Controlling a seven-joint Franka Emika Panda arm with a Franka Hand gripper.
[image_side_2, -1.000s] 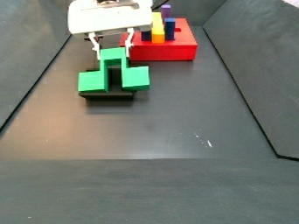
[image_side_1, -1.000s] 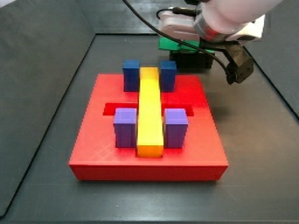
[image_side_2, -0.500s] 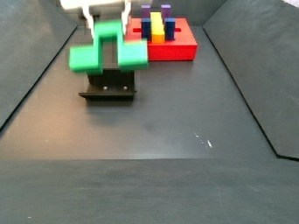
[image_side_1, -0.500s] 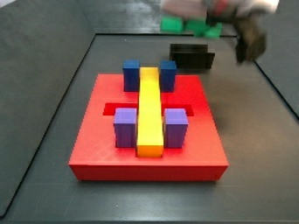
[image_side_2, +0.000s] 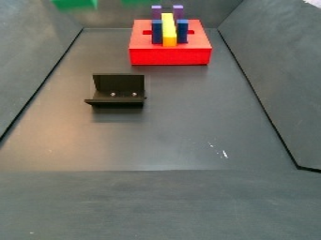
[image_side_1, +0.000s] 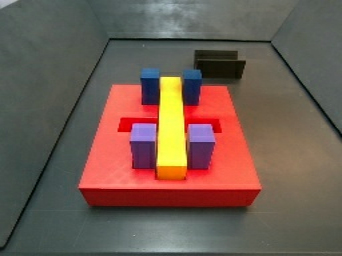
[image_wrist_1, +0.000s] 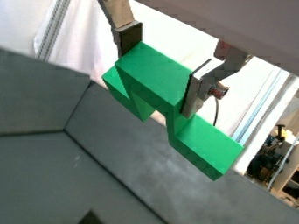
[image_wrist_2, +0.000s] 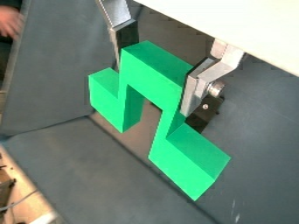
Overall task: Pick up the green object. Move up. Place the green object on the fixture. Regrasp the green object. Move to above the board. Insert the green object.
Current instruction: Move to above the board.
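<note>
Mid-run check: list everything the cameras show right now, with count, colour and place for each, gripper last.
Board: 1, red, on the floor in both side views.
Yellow bar: 1, lying lengthwise along the board's middle.
Blue blocks: 2, at one end of the bar, one each side.
Purple blocks: 2, at the other end, one each side.
Fixture: 1, black, on the floor apart from the board, nothing on it.
Green object: 1, green, off the floor, between the fingers in both wrist views.
Gripper: 1, silver fingers shut on the green object, out of a side view's frame.
</note>
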